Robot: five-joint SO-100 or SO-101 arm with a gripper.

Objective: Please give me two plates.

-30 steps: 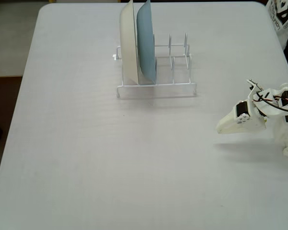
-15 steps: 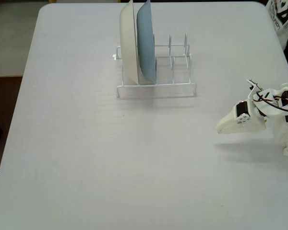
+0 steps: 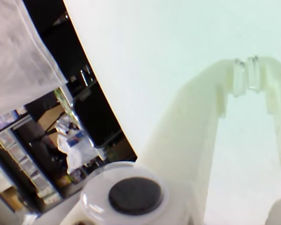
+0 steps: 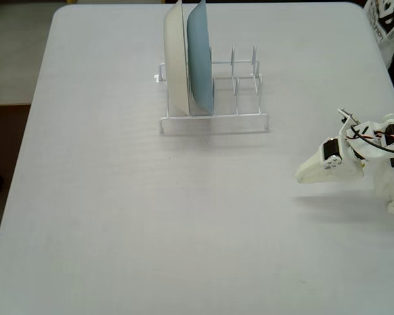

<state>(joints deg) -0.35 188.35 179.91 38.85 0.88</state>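
Observation:
No orange or yellow plate shows in either view. My white gripper hovers low over the right side of the white table, pointing left, well to the right of and nearer than the dish rack. In the wrist view the gripper has its two clear-padded tips touching, with nothing between them; only bare table lies beneath.
A white wire dish rack stands at the back centre. A cream-white plate and a light blue plate stand upright in its left slots; the right slots hold nothing. The table edge and a cluttered dark room show in the wrist view.

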